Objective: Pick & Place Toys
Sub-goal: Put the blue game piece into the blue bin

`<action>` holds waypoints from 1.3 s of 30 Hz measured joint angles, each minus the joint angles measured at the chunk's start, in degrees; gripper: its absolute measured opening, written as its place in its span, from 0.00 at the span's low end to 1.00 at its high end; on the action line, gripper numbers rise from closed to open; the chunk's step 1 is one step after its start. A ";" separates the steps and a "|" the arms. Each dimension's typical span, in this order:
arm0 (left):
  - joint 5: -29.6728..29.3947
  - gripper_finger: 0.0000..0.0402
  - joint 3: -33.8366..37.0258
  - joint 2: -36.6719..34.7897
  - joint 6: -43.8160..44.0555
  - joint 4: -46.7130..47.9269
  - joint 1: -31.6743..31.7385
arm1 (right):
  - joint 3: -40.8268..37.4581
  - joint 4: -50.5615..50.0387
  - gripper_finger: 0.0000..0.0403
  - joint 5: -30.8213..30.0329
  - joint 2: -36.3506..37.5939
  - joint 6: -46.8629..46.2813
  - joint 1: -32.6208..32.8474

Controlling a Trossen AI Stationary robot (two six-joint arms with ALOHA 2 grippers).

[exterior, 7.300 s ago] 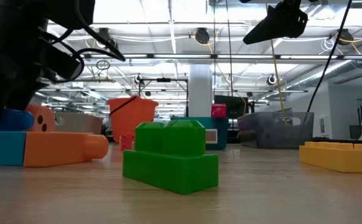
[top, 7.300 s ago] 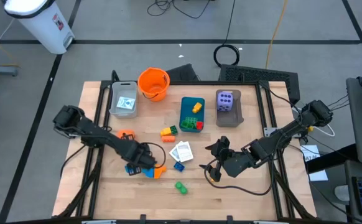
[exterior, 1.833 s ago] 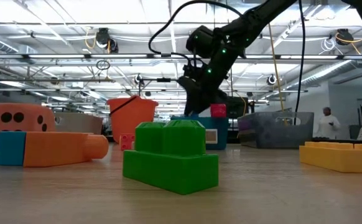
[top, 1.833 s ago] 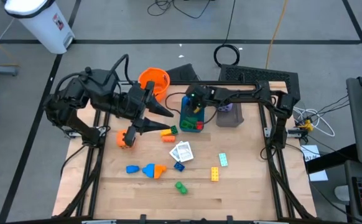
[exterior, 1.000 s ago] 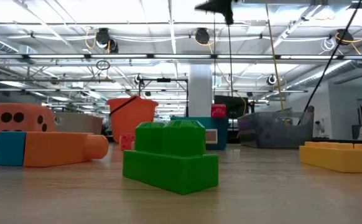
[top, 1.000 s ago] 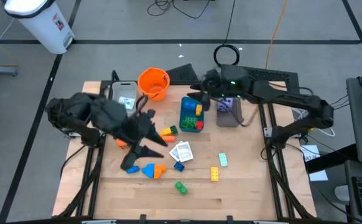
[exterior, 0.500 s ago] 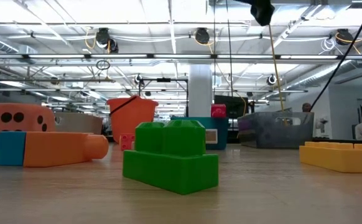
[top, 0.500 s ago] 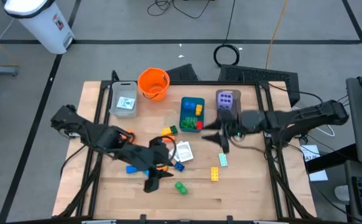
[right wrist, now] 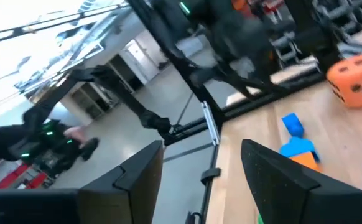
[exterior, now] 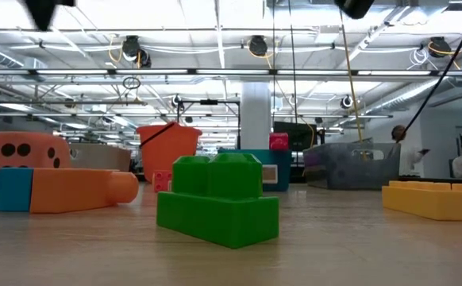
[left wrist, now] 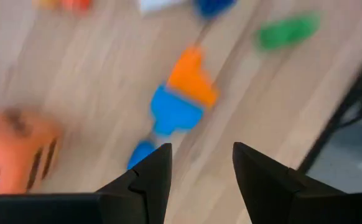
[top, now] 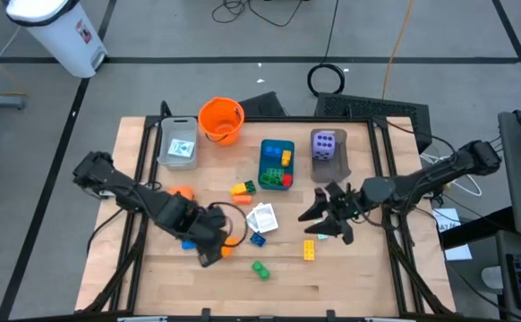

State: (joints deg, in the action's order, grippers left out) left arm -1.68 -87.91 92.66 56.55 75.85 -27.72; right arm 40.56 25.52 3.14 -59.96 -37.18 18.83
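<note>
High view has the toys scattered all over the wooden table [top: 350,277]. The left gripper [top: 209,253] is well up around 7 o'clock from the table's middle, right over the blue and orange brick [top: 223,247], and its wrist cam shows the fingers spread with nothing between them. The orange die [top: 181,194] is near it, toward 10 o'clock. The right gripper [top: 339,229] is out at about 4 o'clock, fingers apart and empty too, just beside the yellow brick [top: 309,249], which lies at 7 o'clock from it.

The green brick [top: 260,268] sits at 6 o'clock near the front edge, and the white cards [top: 261,217] are pretty much dead centre. The purple die [top: 326,144] is in the grey tray [top: 330,172] around 1 o'clock, a few bricks sit in the teal tray [top: 269,166] at 12, and the orange bucket [top: 221,121] is up at 11.
</note>
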 joint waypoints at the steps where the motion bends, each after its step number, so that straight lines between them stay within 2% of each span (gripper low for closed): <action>1: 0.93 0.44 0.55 0.02 0.69 2.84 -0.65 | 0.00 -0.03 0.52 -0.02 0.62 0.82 0.43; 4: 2.40 0.44 2.45 -0.02 3.25 9.12 -2.55 | 0.00 -0.80 0.52 -0.09 2.42 3.21 1.61; 8: 3.91 0.44 6.37 -0.02 7.93 10.65 -3.68 | 0.00 -2.32 0.52 -0.04 4.42 4.78 1.98; 12: 8.60 0.45 11.73 -0.02 5.86 5.77 -4.33 | 0.00 -3.32 0.52 -0.82 5.69 6.28 1.90; 16: 12.82 0.50 17.09 0.00 1.60 0.59 -4.70 | 0.02 -4.79 0.52 -3.83 6.37 8.03 1.88; 23: 9.60 0.67 22.81 0.00 -2.00 -0.01 -4.18 | 0.02 -4.98 0.52 -8.30 6.40 9.25 1.75; 28: 9.04 0.77 26.55 0.00 -9.42 -8.08 -4.32 | 0.02 -5.88 0.52 -10.82 6.40 9.47 1.03; 33: 9.00 0.81 31.05 0.00 -10.85 -14.18 -3.98 | 0.04 -6.84 0.52 -10.84 6.40 7.82 -0.28; 39: 6.71 0.81 35.31 0.00 -9.52 -16.37 -3.76 | 0.04 -8.00 0.52 -10.86 6.40 6.35 -1.85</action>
State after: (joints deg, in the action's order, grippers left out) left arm 5.03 -52.59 92.66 47.04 59.48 -31.48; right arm 40.60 17.52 -7.73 -53.56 -30.83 16.98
